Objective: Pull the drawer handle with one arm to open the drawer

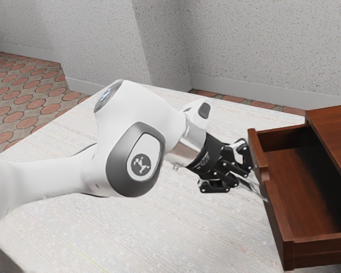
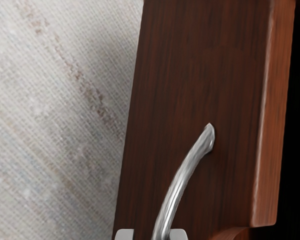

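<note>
A dark wooden drawer stands pulled well out of its cabinet at the exterior view's right, its inside bare. A curved metal handle sits on the drawer front. My black gripper reaches in from the left and is shut on that handle. In the wrist view the handle arcs down across the drawer front and passes between my two grey fingertips, close under the hand.
The drawer hangs over a pale, woven-textured table. Behind the table there is a brick-patterned floor and speckled grey walls. My white arm crosses the table from the left.
</note>
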